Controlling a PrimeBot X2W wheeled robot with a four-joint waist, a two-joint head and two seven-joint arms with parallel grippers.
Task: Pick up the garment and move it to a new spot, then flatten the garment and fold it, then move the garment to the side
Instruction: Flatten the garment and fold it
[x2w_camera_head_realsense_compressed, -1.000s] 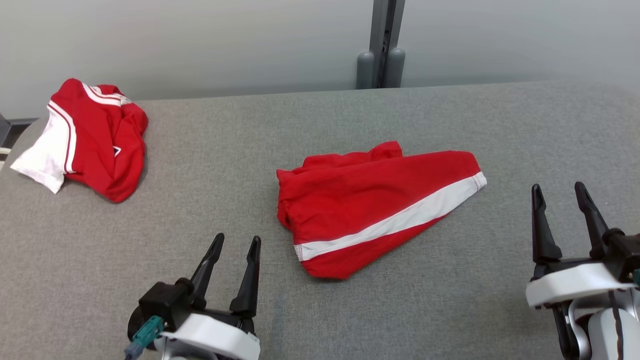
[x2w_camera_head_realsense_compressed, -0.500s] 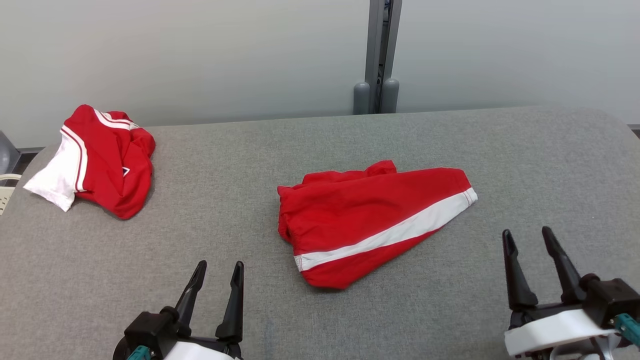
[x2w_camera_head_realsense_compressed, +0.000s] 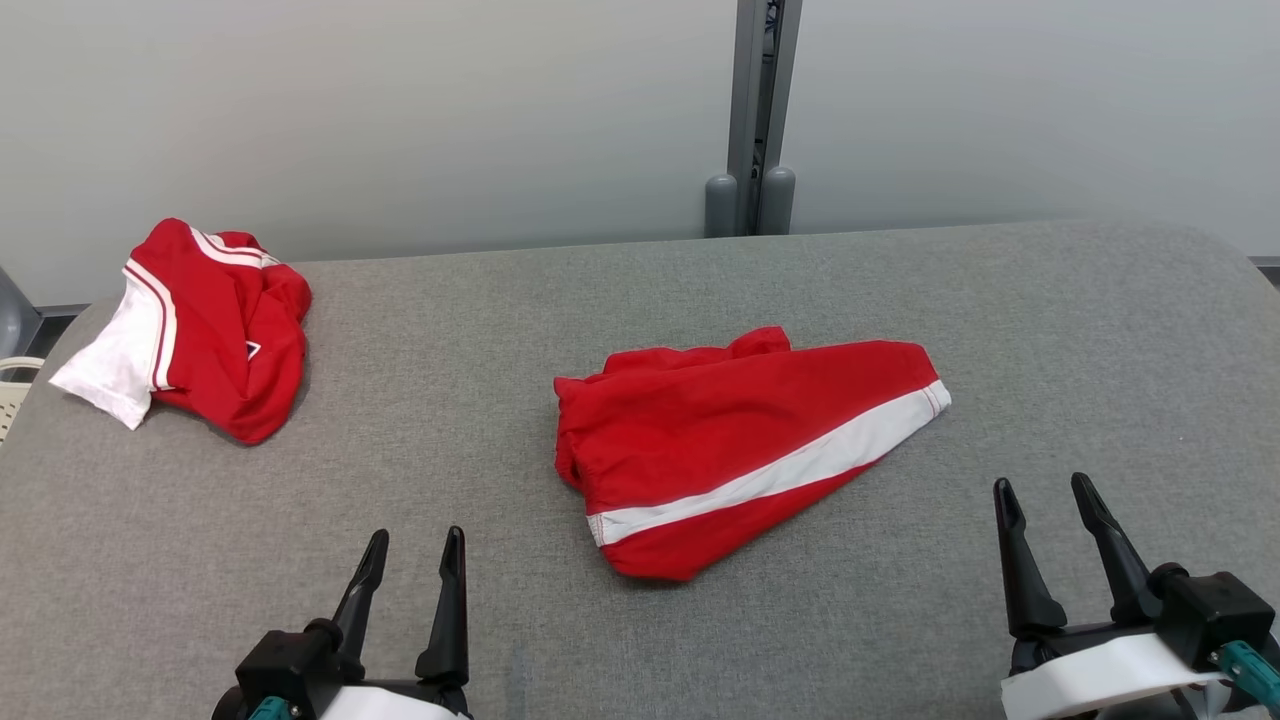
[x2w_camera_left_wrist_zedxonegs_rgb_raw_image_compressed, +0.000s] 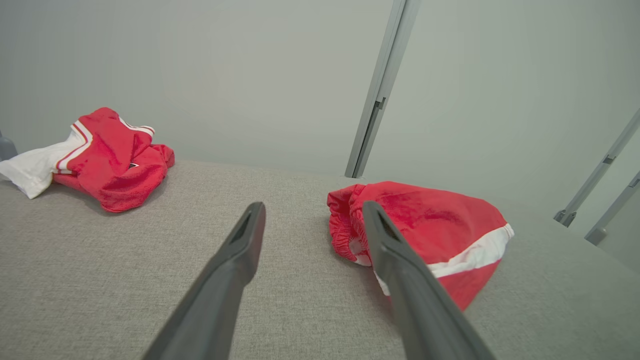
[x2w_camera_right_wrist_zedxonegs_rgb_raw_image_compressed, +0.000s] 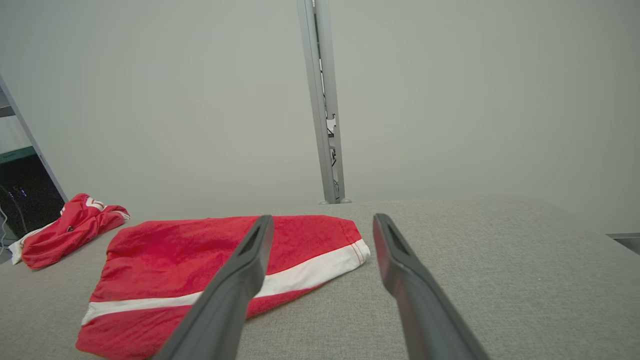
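A red garment (x2w_camera_head_realsense_compressed: 720, 440) with a white side stripe lies folded in the middle of the grey table (x2w_camera_head_realsense_compressed: 640, 290); it also shows in the left wrist view (x2w_camera_left_wrist_zedxonegs_rgb_raw_image_compressed: 430, 225) and the right wrist view (x2w_camera_right_wrist_zedxonegs_rgb_raw_image_compressed: 200, 250). My left gripper (x2w_camera_head_realsense_compressed: 415, 540) stands open near the front edge, left of and nearer than the garment, holding nothing. My right gripper (x2w_camera_head_realsense_compressed: 1042, 490) is open too, to the right of the garment's striped end and apart from it. Both pairs of fingers (x2w_camera_left_wrist_zedxonegs_rgb_raw_image_compressed: 240, 250) (x2w_camera_right_wrist_zedxonegs_rgb_raw_image_compressed: 400, 265) hover above the cloth-covered surface.
A second red and white garment (x2w_camera_head_realsense_compressed: 205, 325) lies crumpled at the table's far left corner. A grey post (x2w_camera_head_realsense_compressed: 752, 120) rises behind the far edge against a pale wall. A pale basket rim (x2w_camera_head_realsense_compressed: 12, 385) shows past the left edge.
The camera has tilted, so the whole picture has slid down. Both grippers have drawn back toward the front edge, away from the garment. Neither garment has moved on the table.
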